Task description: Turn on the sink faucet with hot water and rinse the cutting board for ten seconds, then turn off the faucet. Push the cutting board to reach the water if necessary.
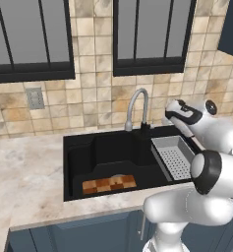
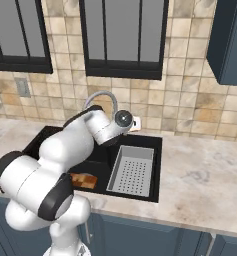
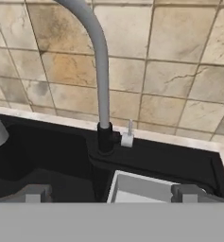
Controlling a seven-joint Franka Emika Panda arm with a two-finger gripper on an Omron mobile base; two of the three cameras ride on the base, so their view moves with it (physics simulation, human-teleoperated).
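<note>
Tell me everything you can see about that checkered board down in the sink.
The cutting board is a small flat rectangle that looks like wood, patterned in light tan and dark brown squares. It lies flat on the floor of the black sink, near the front wall, left of the grey perforated drainer tray. The faucet spout ends above and behind it. No water is running, and nothing is touching the board's top.

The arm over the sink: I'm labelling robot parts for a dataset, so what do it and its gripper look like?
The arm is built of glossy white, rounded segments with dark bands at the joints. A round dark cap with a silver centre sits on the side of its wrist. No cables or markings show. The gripper has two small, blocky grey finger tips, set well apart.
</note>
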